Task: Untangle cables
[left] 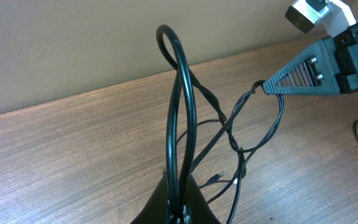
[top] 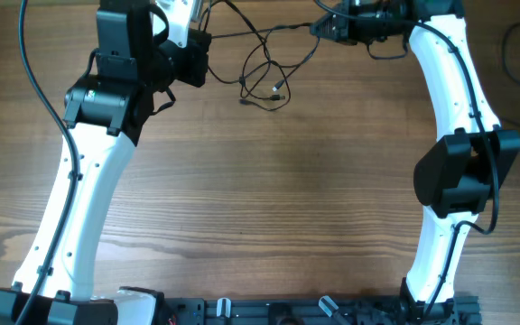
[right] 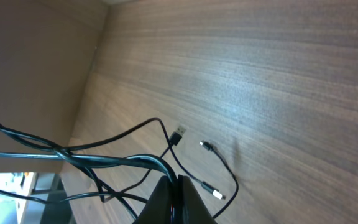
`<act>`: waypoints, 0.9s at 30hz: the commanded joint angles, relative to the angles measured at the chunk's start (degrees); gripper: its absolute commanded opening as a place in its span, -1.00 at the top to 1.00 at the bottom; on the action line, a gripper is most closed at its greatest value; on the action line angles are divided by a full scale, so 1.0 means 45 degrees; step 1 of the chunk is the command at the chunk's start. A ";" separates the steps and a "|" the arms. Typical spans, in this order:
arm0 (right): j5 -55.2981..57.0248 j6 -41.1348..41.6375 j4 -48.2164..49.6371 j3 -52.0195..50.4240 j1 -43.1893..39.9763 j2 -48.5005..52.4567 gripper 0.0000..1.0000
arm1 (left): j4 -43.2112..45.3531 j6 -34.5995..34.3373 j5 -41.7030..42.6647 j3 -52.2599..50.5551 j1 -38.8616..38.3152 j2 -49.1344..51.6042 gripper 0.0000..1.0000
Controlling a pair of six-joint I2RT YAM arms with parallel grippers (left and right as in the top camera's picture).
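Over the table (top: 269, 181), both jaws clamp the cables (top: 266, 65) (tangle strung between them).

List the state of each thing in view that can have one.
cables: tangled in crossed loops, lifted and strung between both grippers, loose plug ends hanging low over the table.
left gripper: shut on cables.
right gripper: shut on cables.

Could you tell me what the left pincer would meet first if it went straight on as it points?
Probably the cables strung just ahead of the left pincer. The right pincer sits beyond, off to one side, though depth is unclear.
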 commanded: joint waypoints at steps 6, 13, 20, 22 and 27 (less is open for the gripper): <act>-0.0185 -0.1326 -0.0583 -0.0034 -0.0767 -0.0039 0.52 | 0.0044 0.0189 -0.1039 0.0345 0.0325 -0.0525 0.92; -0.1214 -0.2244 -0.2293 -0.0034 -0.0287 -0.0039 0.27 | 0.0053 0.0194 -0.1035 0.0345 0.0325 -0.0525 0.92; -0.1496 -0.4983 -0.2730 -0.0034 0.0971 -0.0039 0.18 | 0.0204 0.0189 -0.1035 0.0345 0.0325 -0.0525 0.92; -0.1948 -0.5372 -0.2608 -0.0034 0.1166 -0.0039 0.17 | 0.0364 0.0189 -0.0918 0.0345 0.0325 -0.0525 0.92; -0.1991 -0.5022 -0.1695 -0.0034 0.1564 -0.0039 0.17 | 0.0583 0.0136 0.0505 0.0345 0.0325 -0.0525 0.92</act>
